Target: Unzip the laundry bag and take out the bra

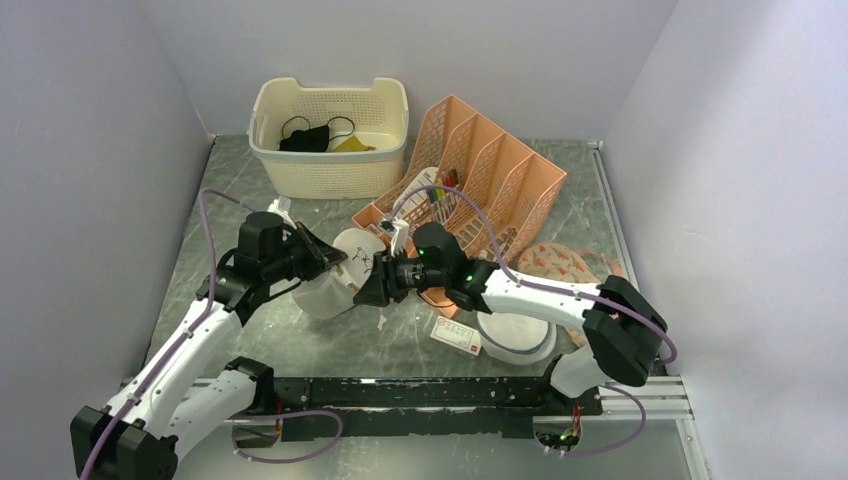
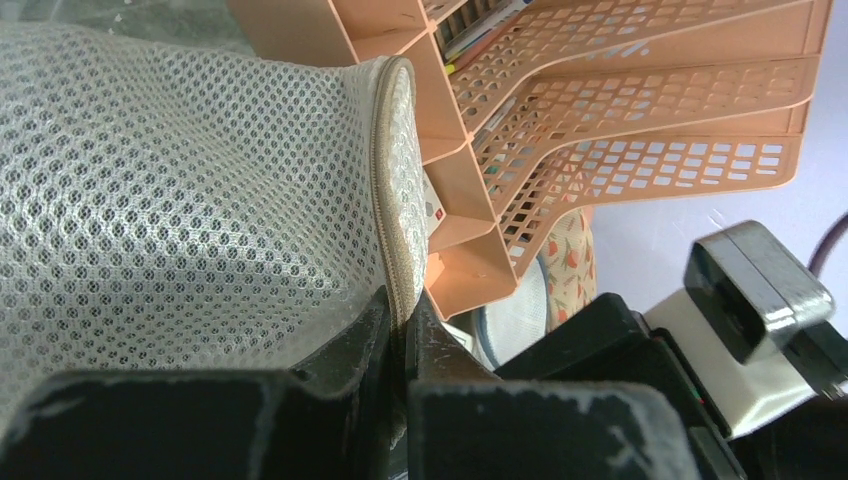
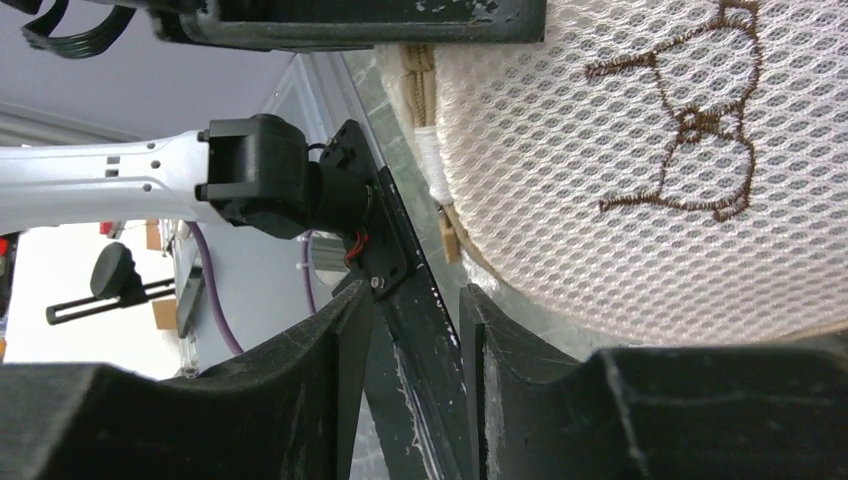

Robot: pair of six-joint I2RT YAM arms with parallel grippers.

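Note:
The laundry bag [image 1: 335,278], white mesh with a beige zipper rim, stands between my two grippers in the middle of the table. My left gripper [image 1: 325,262] is shut on the bag's zipper rim [image 2: 395,200], with the mesh wall [image 2: 180,200] to its left and the jaws [image 2: 405,325] pinching the beige tape. My right gripper [image 1: 372,290] is open and empty just beside the bag's right side. In the right wrist view the bag's flat face with brown embroidery [image 3: 680,150] lies past the gripper's [image 3: 415,315] right finger. The bra is not in view.
A cream basket [image 1: 330,160] at the back holds a black looped cloth [image 1: 305,135] and a yellow item. An orange file organiser [image 1: 480,175] stands right of the bag. A white mesh disc with a grey-blue rim [image 1: 520,338], a small card [image 1: 455,338] and a floral cloth [image 1: 560,262] lie at right.

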